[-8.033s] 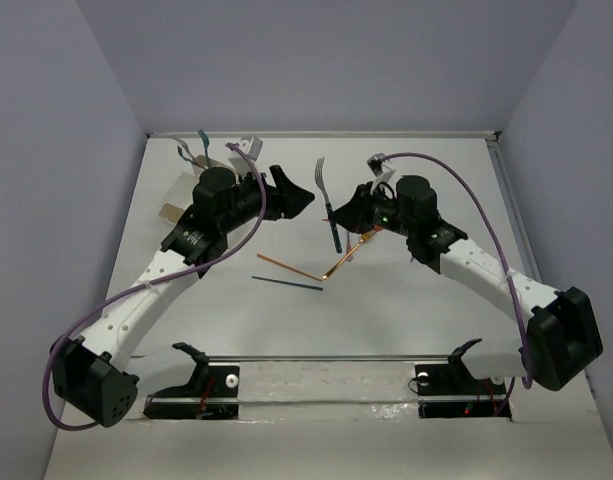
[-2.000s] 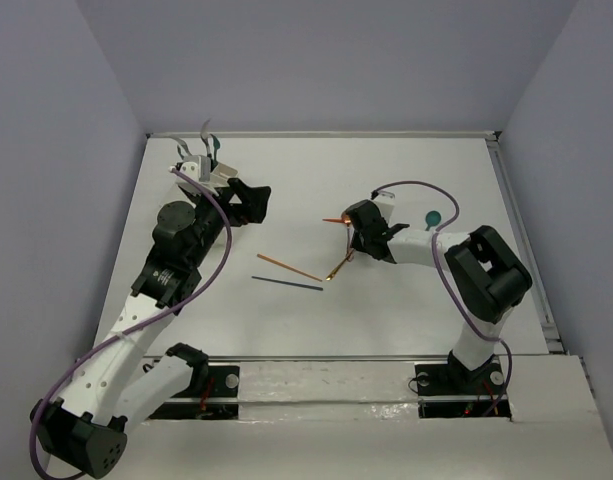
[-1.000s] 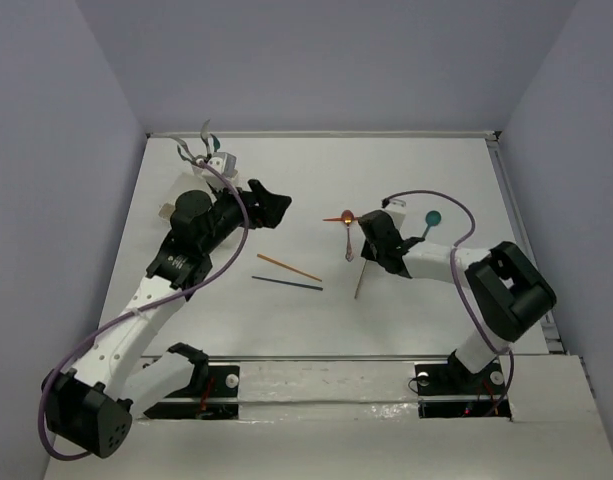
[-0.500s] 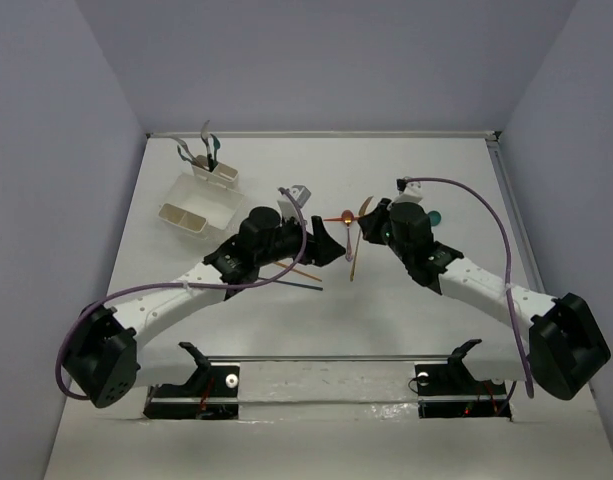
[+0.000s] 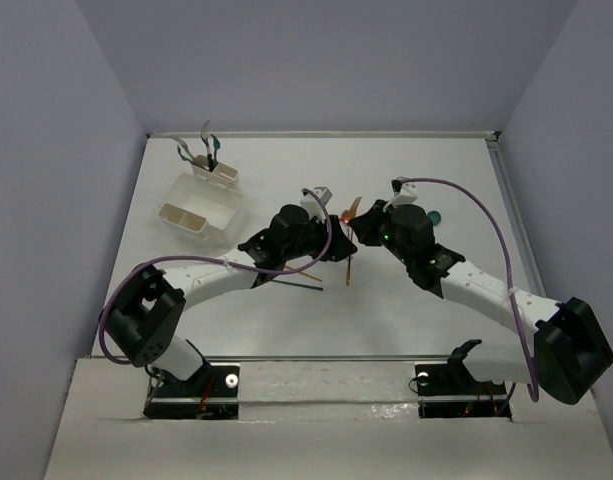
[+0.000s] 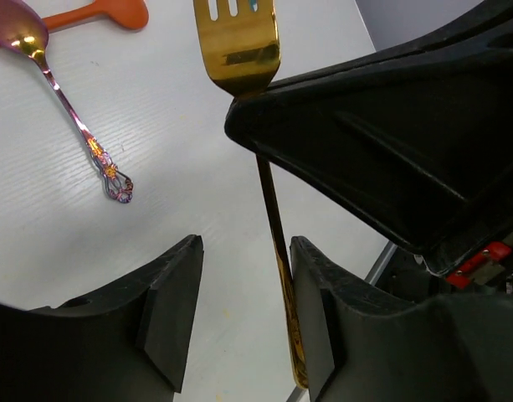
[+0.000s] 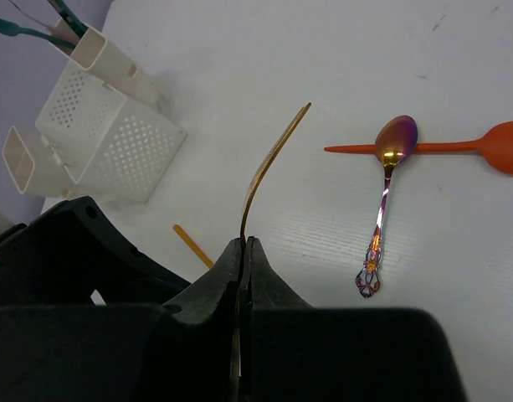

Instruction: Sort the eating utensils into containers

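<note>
My right gripper [image 7: 243,247] is shut on a gold fork [image 7: 269,163] and holds it above the table, tines up. It also shows in the top view [image 5: 366,228]. My left gripper [image 6: 243,276] is open around the fork's handle [image 6: 275,234], which lies close against its right finger [image 6: 310,293]. An iridescent purple spoon [image 7: 382,209] and an orange spoon [image 7: 457,144] lie crossed on the table below. A wide perforated whitish bin [image 5: 201,205] and a narrow bin [image 5: 218,176] holding teal and pale utensils stand at the far left.
An orange stick [image 7: 193,245] and a dark blue stick [image 5: 291,285] lie under the left arm. A teal spoon [image 5: 433,217] lies just right of the right gripper. The side walls stand far from both grippers.
My left gripper has moved right, up to the right gripper, and its open fingers now straddle the fork's handle. The right gripper keeps its hold on the fork.
</note>
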Controlling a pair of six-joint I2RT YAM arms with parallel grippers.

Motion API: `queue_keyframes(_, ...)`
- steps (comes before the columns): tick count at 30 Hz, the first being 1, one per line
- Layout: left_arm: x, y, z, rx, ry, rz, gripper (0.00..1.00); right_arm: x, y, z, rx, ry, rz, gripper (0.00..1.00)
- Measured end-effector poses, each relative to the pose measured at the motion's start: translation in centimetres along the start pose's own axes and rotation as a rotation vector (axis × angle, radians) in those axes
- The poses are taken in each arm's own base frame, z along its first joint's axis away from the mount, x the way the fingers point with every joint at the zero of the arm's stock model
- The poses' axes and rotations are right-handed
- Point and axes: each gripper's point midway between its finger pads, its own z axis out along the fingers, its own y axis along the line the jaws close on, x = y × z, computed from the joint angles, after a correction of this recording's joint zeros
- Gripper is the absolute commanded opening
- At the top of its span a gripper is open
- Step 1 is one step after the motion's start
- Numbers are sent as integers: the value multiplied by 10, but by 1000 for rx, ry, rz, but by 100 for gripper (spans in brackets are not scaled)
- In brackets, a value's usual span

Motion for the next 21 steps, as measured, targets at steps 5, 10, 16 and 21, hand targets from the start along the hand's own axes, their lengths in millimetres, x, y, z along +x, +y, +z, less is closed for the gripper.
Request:
queue_keyframes(5, -4, -5, 4, 20, -19, 6, 24, 7, 4, -2, -29, 16, 5, 0)
queue_keyframes(10, -10, -9, 6, 31, -36, 12, 10, 11, 6, -3, -45, 25, 12, 0)
queue_keyframes(16, -13, -5, 10, 18, -36, 13, 0, 10, 8, -2, -50, 14, 10, 0)
queue_keyframes(21, -11, -2, 12, -3, -25, 21, 0, 13, 5, 0, -42, 25, 6, 29)
